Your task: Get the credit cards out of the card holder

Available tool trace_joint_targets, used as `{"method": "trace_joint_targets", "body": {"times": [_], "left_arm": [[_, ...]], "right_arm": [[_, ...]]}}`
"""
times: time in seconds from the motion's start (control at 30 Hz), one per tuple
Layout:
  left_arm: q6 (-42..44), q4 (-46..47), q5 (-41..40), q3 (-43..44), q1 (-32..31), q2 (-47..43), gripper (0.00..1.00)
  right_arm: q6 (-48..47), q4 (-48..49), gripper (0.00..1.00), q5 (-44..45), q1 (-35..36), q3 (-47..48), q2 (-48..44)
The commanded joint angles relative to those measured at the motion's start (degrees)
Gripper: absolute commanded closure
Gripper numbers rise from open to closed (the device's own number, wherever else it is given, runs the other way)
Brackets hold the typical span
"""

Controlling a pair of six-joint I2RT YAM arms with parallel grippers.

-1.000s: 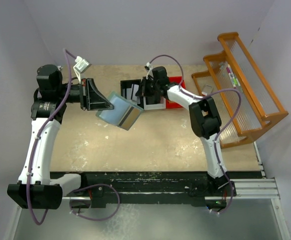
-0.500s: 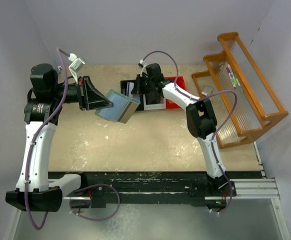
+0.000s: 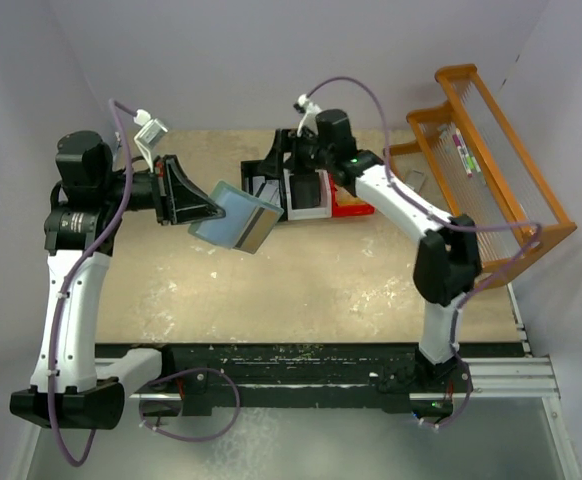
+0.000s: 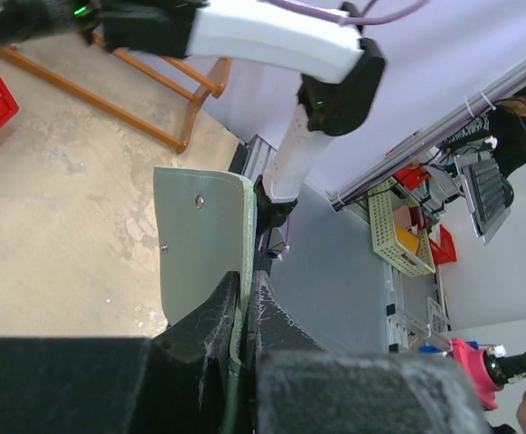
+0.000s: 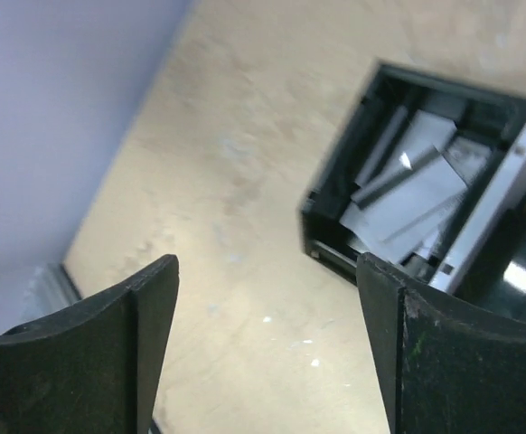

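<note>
The pale teal card holder hangs in the air left of the table's middle, with my left gripper shut on its near edge. The left wrist view shows the holder pinched thin between the two black fingers of that gripper. Several grey-white credit cards lie in a black bin at the back of the table. My right gripper stands open above the table beside that bin, with nothing between its fingers. From the top view the right gripper hovers over the bins.
A white bin and a red bin stand to the right of the black bin. An orange wooden rack fills the right side. Grey walls close in the table at the back and left.
My right gripper has opened and lifted away from the black bin, and its arm has swung out to the right. The left gripper keeps the card holder in nearly the same place.
</note>
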Motion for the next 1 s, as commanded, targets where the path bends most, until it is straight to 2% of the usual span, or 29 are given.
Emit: {"method": "trace_joint_targets", "body": {"times": [0.0, 0.1, 0.2, 0.33, 0.43, 0.5, 0.6, 0.67, 0.8, 0.97], "left_arm": [[-4.8, 6.3, 2.2, -0.6, 0.3, -1.8, 1.00], [-7.5, 8.7, 3.4, -2.8, 0.3, -1.8, 1.00], [-13.9, 14.6, 6.0, -6.2, 0.3, -1.1, 1.00], [-15.0, 16.8, 6.1, -8.7, 0.2, -1.0, 1.00], [-14.6, 16.5, 5.9, -9.1, 0.1, -0.5, 1.00], [-14.0, 16.1, 5.9, -9.1, 0.1, -0.3, 1.00], [-13.6, 15.8, 5.9, -9.1, -0.5, 0.0, 1.00], [-13.3, 15.1, 5.9, -9.2, -1.0, 0.3, 1.00], [-13.5, 14.6, 6.5, -9.3, -1.9, 1.3, 1.00], [-12.9, 14.3, 5.9, -9.0, -2.2, 1.6, 1.00]], "right_arm": [[0.4, 11.3, 0.16, -7.5, -0.2, -5.0, -14.8], [0.1, 16.3, 0.12, -18.6, -1.0, -8.7, -20.3], [2.0, 24.5, 0.09, -35.0, -1.3, -12.0, -24.1], [15.5, 43.2, 0.08, -43.7, -1.2, -19.0, -27.6], [22.4, 53.4, 0.09, -48.2, 0.3, -21.9, -28.5], [19.9, 50.9, 0.09, -49.0, 2.3, -21.9, -29.0], [7.9, 35.7, 0.10, -47.2, 5.9, -19.0, -29.3], [4.4, 30.4, 0.13, -46.0, 7.7, -17.5, -28.8], [3.5, 28.1, 0.27, -46.9, 9.2, -15.6, -27.3], [0.9, 24.6, 0.53, -47.2, 10.4, -15.1, -27.2]]}}
